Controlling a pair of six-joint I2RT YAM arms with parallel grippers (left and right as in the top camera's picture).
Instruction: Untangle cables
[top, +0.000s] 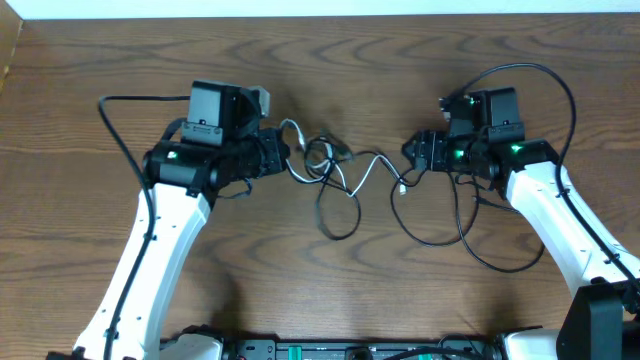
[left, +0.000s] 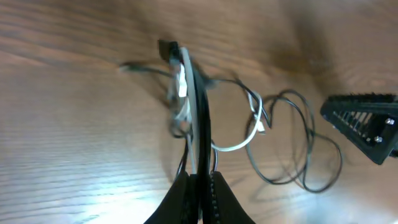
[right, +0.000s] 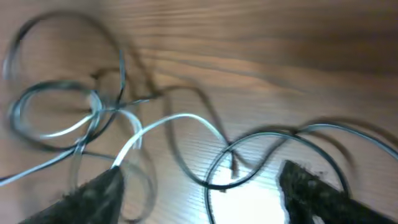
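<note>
Two arms meet at a tangle of cables (top: 335, 180) on a wooden surface (top: 330, 60).
The tangle lies mid-frame in the overhead view, between the arms. At the bottom centre of its wrist view, the left pincer (left: 200, 179) is clamped tight on the cables. The right pincer (right: 200, 173) is spread wide, with a white cord (right: 180, 118) and dark loops on the surface between its fingers.

Thin black and white cables (top: 325, 160) are lying tangled in loose loops at mid-frame, trailing lower right.
</note>
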